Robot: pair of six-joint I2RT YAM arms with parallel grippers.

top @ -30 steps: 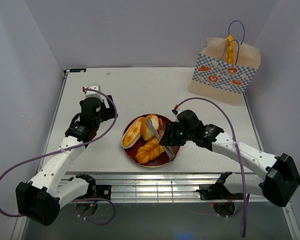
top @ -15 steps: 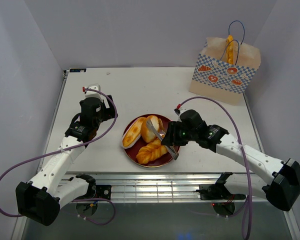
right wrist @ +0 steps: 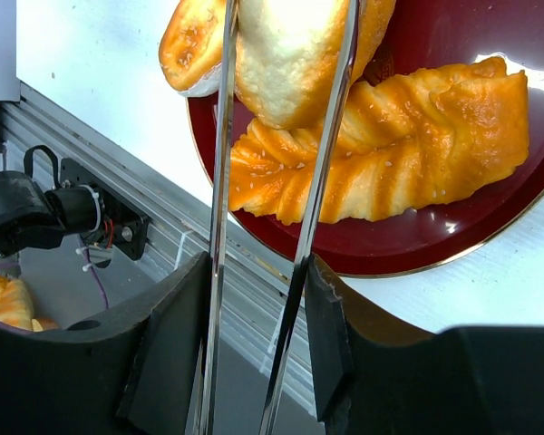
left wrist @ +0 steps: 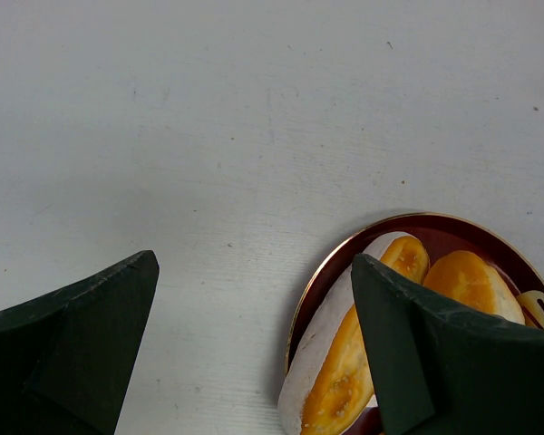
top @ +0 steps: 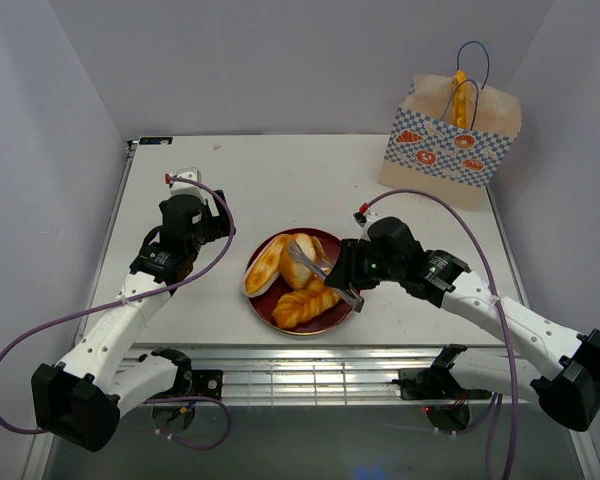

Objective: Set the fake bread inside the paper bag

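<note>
From above, we see the fake bread (top: 298, 285) on a dark red plate (top: 330, 322) at the near middle of the surface (top: 280, 180). The right claw (top: 348, 280) is just right of the plate, clenched on metal tongs (top: 315, 265) that reach left over it. The paper bag (top: 445, 150) stands at the far right, well apart and on the right arm's side. The left claw (top: 208, 215) hovers left of the plate.

In the left wrist view, the left claw (left wrist: 254, 263) is released, with nothing between its fingers, and the plate (left wrist: 317, 281) lies near.

In the right wrist view, the right claw (right wrist: 254, 353) grasps the tongs (right wrist: 222, 181), whose blades straddle a pale roll (right wrist: 290, 54) directly ahead. We judge its long axis runs roughly along the blades. The braided loaf (right wrist: 390, 154) lies crosswise beneath.
</note>
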